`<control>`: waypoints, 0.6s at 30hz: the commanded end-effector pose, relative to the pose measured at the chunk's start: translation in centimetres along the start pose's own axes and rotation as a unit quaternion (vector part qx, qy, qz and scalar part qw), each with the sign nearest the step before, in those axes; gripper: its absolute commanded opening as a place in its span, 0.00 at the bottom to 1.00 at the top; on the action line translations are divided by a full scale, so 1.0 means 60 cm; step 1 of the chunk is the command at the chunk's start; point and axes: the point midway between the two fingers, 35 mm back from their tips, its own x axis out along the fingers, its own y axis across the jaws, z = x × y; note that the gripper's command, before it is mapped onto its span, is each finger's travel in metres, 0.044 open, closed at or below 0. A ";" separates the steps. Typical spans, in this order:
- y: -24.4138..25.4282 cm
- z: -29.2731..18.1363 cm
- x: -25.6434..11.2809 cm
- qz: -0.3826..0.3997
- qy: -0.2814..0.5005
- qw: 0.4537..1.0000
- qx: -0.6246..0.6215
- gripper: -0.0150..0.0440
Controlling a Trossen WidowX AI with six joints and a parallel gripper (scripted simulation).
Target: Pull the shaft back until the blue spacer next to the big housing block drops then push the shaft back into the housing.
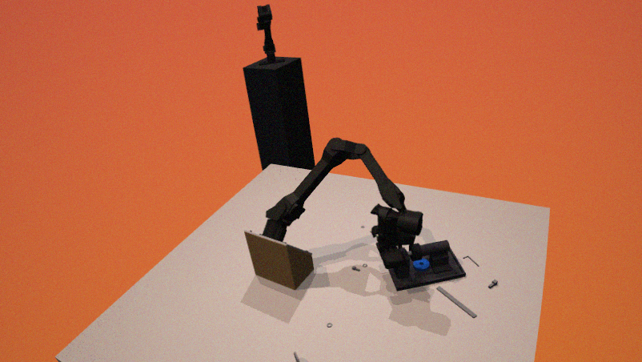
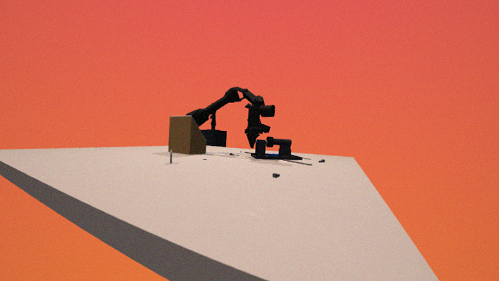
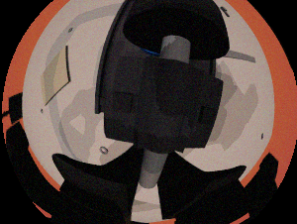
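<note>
My gripper [image 2: 251,145] [image 3: 150,142] is shut on the grey shaft [image 3: 175,49], near its free end. A short length sticks out of the small dark support block [image 1: 403,266] [image 2: 260,148] towards my fingers. Beyond that block the shaft shows again and enters the dark round part at the housing block [image 1: 440,262] [image 2: 284,150]. The blue spacer [image 1: 421,264] [image 2: 273,154] lies low on the dark base plate [image 1: 424,283], between the two blocks; only a sliver shows in the wrist view. Other spacers cannot be made out clearly, and the shaft's inner end is hidden.
A flat metal bar [image 1: 456,302] lies in front of the base plate. A bolt [image 1: 493,283] [image 2: 321,161] and a thin hex key lie to its right. Another bolt [image 1: 355,268] and small rings lie to its left. The arm's tan wedge mount [image 1: 274,260] [image 2: 179,135] stands farther left.
</note>
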 end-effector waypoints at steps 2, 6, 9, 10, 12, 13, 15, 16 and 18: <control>0.001 0.007 -0.002 0.001 -0.004 1.000 0.000 0.25; 0.001 0.009 -0.002 0.001 -0.004 1.000 0.000 0.25; 0.001 0.010 -0.002 0.001 -0.004 1.000 0.000 0.25; 0.001 0.011 -0.002 0.001 -0.004 1.000 0.000 0.25; 0.001 0.011 -0.002 0.001 -0.004 1.000 0.000 0.25; 0.001 0.012 -0.002 0.001 -0.004 1.000 0.000 0.25; 0.001 0.013 -0.002 0.001 -0.004 1.000 0.000 0.25; 0.001 0.013 -0.002 0.001 -0.004 1.000 0.000 0.25; 0.001 0.013 -0.002 0.001 -0.004 1.000 0.000 0.25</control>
